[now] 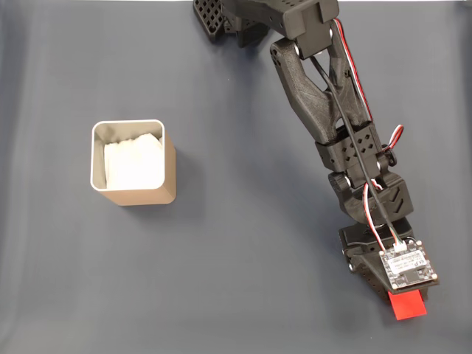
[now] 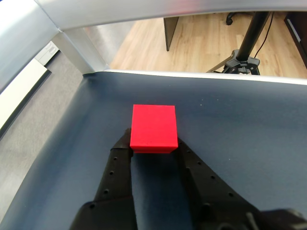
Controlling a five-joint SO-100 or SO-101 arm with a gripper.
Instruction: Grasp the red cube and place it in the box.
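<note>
In the wrist view the hand (image 2: 153, 143) has its two fingers set either side of the red cube's (image 2: 153, 127) near end, close against its side faces; whether they press it yet I cannot tell. In the fixed view the red cube (image 1: 408, 304) lies on the dark tabletop (image 1: 243, 280), well apart from the box (image 1: 134, 162), far to its lower right. A good grasp probably means advancing so the fingers cover more of the cube's sides, then closing squarely before lifting.
</note>
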